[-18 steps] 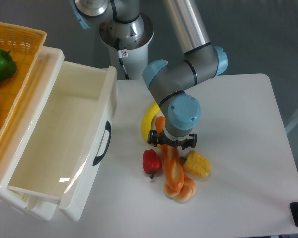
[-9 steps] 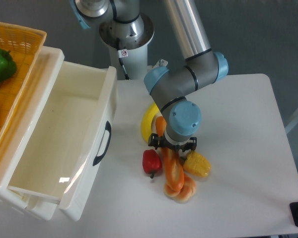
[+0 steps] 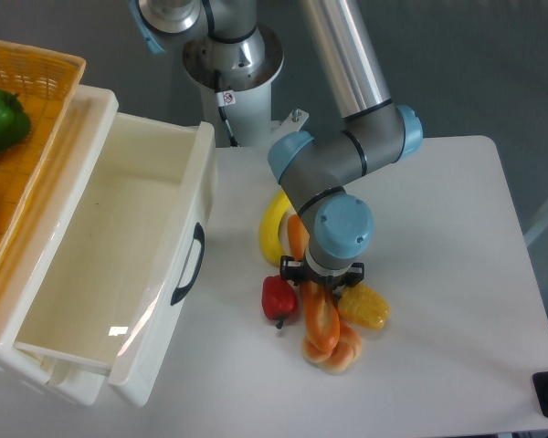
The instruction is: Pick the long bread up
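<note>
Long bread [image 3: 319, 316] on table [image 3: 457, 274], jaws straddling its middle, grip state unclear, no legible writing

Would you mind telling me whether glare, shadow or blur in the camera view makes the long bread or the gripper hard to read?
In the fixed camera view the focus is sharp and the light soft and even. The long bread shows only a mild sheen. A bright glare patch sits on the drawer floor, away from the work. The gripper lies under the wrist, so its finger state cannot be read.

Long bread [image 3: 320, 318] between red [image 3: 278, 297] and yellow peppers.
</note>
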{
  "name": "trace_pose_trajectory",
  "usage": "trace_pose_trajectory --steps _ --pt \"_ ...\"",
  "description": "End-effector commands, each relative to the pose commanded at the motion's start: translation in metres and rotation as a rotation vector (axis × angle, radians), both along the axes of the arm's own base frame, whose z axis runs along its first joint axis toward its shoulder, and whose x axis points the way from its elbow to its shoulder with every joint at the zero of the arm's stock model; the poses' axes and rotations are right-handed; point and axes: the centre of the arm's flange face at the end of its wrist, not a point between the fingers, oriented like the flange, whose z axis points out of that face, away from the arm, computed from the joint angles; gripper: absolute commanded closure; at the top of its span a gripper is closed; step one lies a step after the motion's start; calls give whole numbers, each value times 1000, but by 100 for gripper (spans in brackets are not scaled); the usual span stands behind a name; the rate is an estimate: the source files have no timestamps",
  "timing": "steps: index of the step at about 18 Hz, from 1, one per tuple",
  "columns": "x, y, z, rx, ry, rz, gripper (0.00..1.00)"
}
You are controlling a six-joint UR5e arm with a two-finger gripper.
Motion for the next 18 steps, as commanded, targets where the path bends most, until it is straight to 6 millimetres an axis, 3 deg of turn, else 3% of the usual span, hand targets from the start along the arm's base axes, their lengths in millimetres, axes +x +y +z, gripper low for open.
trace_pose_trajectory --steps 1,10,15,18 --pt "0 0 0 0 0 -2 97" --pt "-2 3 10 8 13 -6 100" --pt "-7 15 46 0 -1 -94 100" --pt "-11 18 82 28 22 -164 100"
